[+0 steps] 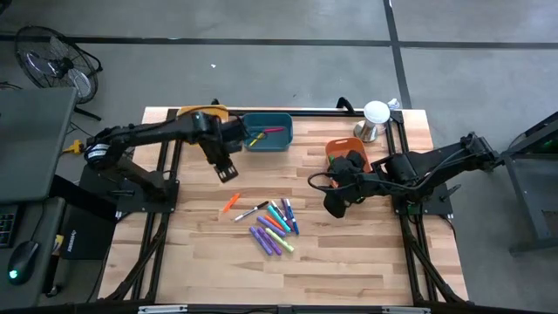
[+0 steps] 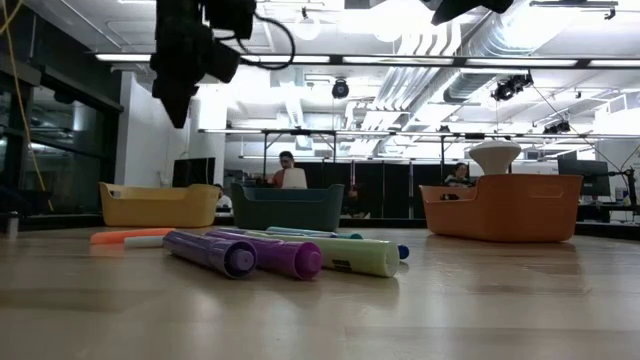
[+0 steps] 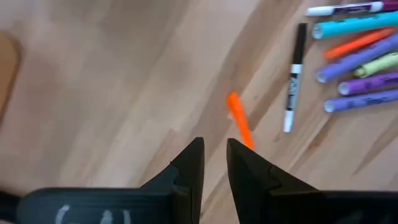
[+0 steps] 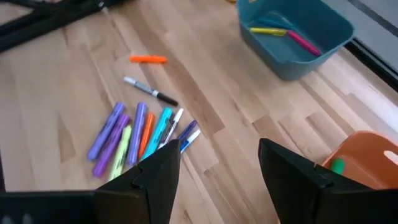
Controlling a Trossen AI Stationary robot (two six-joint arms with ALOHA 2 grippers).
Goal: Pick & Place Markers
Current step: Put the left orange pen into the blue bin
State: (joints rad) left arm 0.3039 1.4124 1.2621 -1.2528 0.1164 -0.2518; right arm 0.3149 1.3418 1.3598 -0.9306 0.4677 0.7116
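Observation:
Several markers point(image 1: 275, 228) lie flat in a loose pile mid-table: purple, teal, orange, blue and yellow-green; the right wrist view shows the same pile point(image 4: 140, 134). One orange marker point(image 3: 239, 121) and a black-and-white marker point(image 3: 293, 78) lie apart on the pile's left side. My left gripper point(image 1: 227, 172) hovers above the bare wood between the teal bin and the orange marker, fingers point(image 3: 194, 163) only narrowly apart and holding nothing. My right gripper point(image 1: 334, 208) hovers to the right of the pile, half open point(image 4: 217, 168) and empty.
A teal bin point(image 1: 268, 133) at the far edge holds a yellow, a blue and a pink marker point(image 4: 286, 32). An orange bin point(image 1: 344, 148) sits right of it, with something green inside point(image 4: 337, 165). A yellow bin point(image 2: 160, 205) stands far left. A white-topped object point(image 1: 375, 119) stands far right.

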